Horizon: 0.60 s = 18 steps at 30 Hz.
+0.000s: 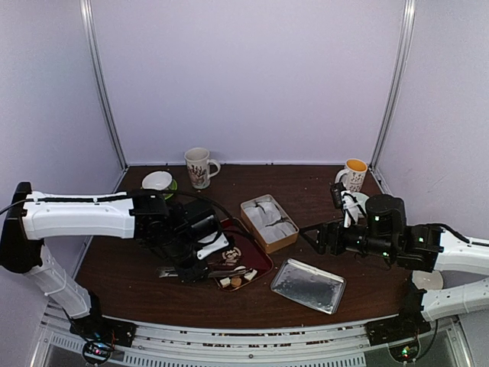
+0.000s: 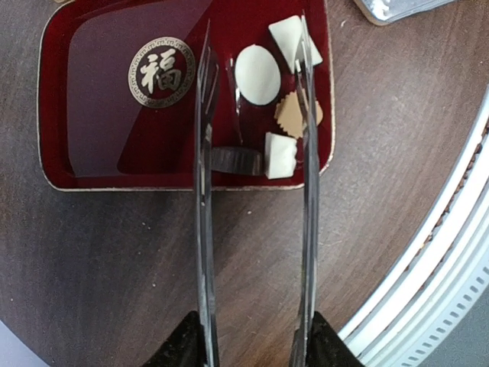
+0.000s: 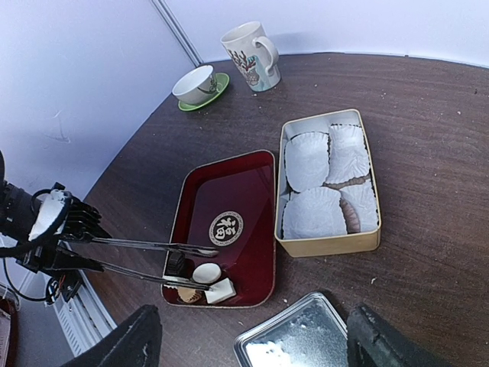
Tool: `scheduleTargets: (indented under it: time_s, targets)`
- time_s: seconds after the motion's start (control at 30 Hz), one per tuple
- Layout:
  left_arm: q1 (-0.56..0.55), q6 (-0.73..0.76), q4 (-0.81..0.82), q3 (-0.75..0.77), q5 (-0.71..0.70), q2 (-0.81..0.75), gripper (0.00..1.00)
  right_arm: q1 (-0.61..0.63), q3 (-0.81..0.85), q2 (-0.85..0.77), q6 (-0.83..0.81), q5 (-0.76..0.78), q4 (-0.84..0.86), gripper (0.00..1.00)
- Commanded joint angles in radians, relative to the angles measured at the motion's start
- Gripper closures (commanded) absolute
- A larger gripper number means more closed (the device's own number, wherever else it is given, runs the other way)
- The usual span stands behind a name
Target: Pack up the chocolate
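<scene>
The chocolate lies in the near left corner of the red tray (image 2: pixel 99 115): a white square (image 2: pixel 290 38), a white round (image 2: pixel 257 74), a brown scalloped piece (image 2: pixel 290 115), a white cube (image 2: pixel 280 155) and a dark piece (image 2: pixel 237 160). My left gripper (image 2: pixel 252 340) holds long metal tongs (image 2: pixel 205 229). The tong blades stand apart over the tray, with the white cube and the dark piece between them. The tan tin (image 3: pixel 328 245) with white paper liners stands right of the tray. My right gripper (image 3: pixel 260 352) is open and holds nothing, above the tin's lid (image 3: pixel 298 344).
A patterned mug (image 1: pixel 199 167) and a white cup on a green saucer (image 1: pixel 158 182) stand at the back left. At the back right is a yellow-and-white mug (image 1: pixel 353 174). The silver lid (image 1: pixel 308 285) lies near the front edge. Walls close in three sides.
</scene>
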Motion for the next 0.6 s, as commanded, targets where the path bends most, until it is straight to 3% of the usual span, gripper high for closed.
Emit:
scheduleTargets:
  time_s: [0.0, 0.4, 0.57]
  targets:
    - [0.002, -0.021, -0.028, 0.02, -0.063, 0.014, 0.55, 0.002, -0.012, -0.019, -0.006, 0.029, 0.004, 0.16]
    - [0.027, -0.036, -0.072, 0.017, -0.064, 0.035, 0.57, 0.001, -0.006, -0.007, -0.011, 0.028, 0.006, 0.16]
    - [0.037, -0.031, -0.125, 0.055, -0.004, 0.061, 0.6, 0.001, -0.006, -0.005, -0.012, 0.029, 0.01, 0.16]
